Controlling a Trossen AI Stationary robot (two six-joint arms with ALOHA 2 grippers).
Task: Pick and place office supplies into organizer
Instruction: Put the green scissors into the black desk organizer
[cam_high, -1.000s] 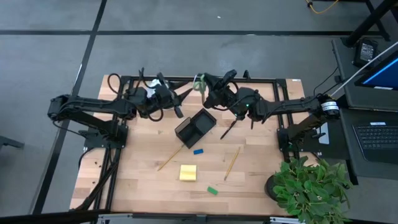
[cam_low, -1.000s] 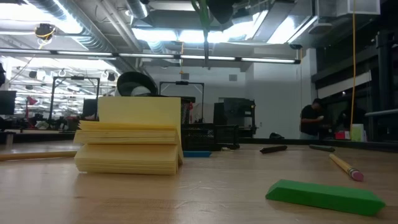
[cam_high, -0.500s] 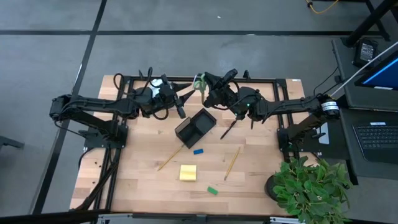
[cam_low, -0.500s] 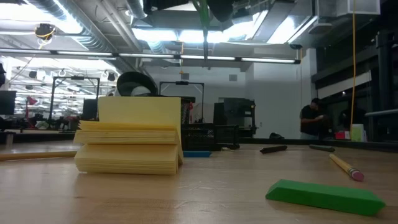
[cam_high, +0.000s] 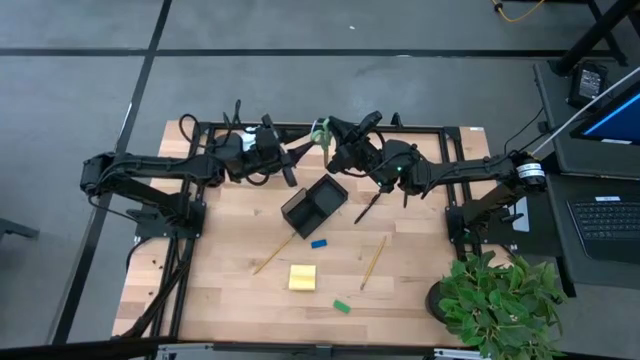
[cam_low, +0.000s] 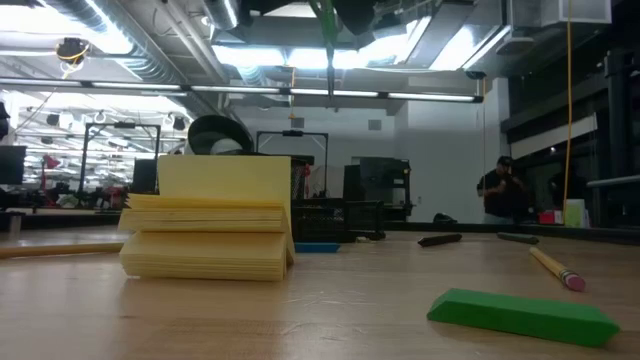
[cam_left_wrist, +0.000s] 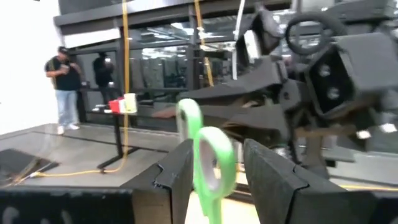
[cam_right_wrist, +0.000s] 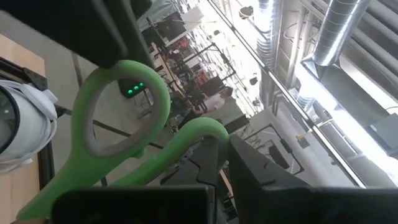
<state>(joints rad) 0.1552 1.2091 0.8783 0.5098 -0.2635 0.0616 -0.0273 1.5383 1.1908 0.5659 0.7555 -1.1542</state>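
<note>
Risk, principal: a dropped or twisted handover. The green-handled scissors (cam_high: 321, 131) hang in the air above the table's far edge, beyond the organizer (cam_high: 314, 204). If the left fingers (cam_left_wrist: 177, 171) close off-centre on a handle loop, or the right lets go early, the scissors could fall outside the organizer.

Risk, secondary: the two wrists sit very near each other, so a small misaligned advance could knock them together.

Right arm: stretched across from the right side; right gripper (cam_high: 335, 140) clamped shut on the scissors, handle loops presented outward toward the other arm.

Left arm: extended from the left side; left gripper (cam_high: 300, 150) with fingers apart, straddling a green loop in its wrist view; whether they touch it cannot be told.

Remaining supplies: the yellow sticky-note pad (cam_high: 302, 277), small blue block (cam_high: 318, 243), small green block (cam_high: 341, 306) lie on the table.
</note>
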